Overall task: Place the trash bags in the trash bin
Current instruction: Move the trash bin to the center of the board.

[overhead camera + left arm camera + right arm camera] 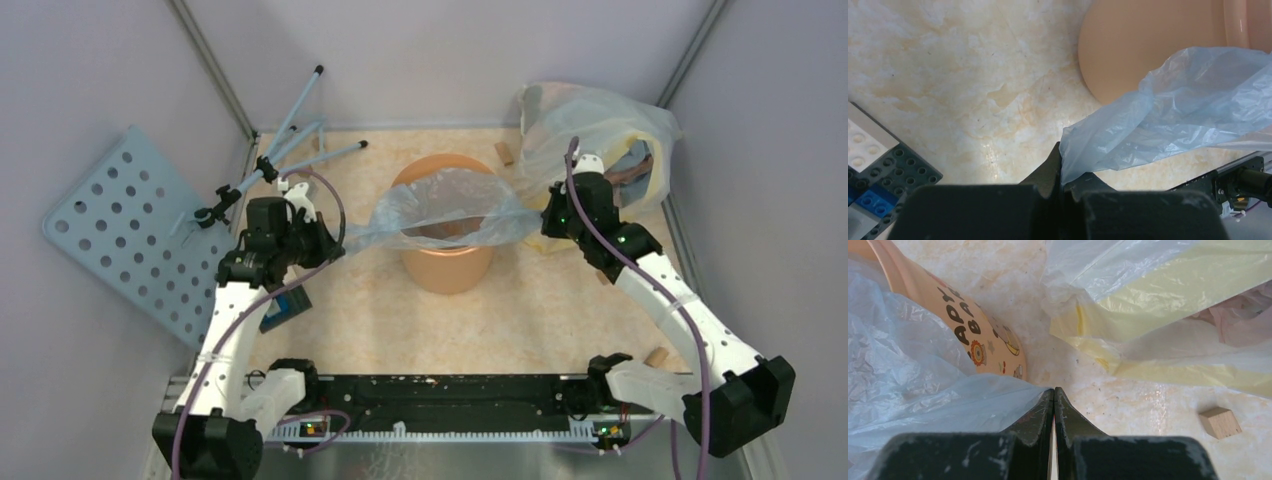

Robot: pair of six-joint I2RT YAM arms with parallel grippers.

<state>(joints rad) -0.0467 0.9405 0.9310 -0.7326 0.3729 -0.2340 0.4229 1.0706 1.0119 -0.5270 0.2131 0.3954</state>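
One trash bag (pixel 440 208) spans one trash bin (pixel 447 270) (orange, centre). The left gripper (pixel 1060 160) pinches its left edge; the right gripper (pixel 1054 392) pinches its right edge.

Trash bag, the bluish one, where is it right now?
In the top view the trash bag hangs mid-table over the mouth of the orange bin, stretched between the left gripper and the right gripper.

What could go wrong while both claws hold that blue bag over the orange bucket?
The thin bluish plastic bag is stretched between the left claw and right claw; more pulling might tear it.
It lies across the rim of the round orange plastic bucket; a sideways tug could tip the bucket.
The big clear yellow-edged bag sits near the right claw and might snag.
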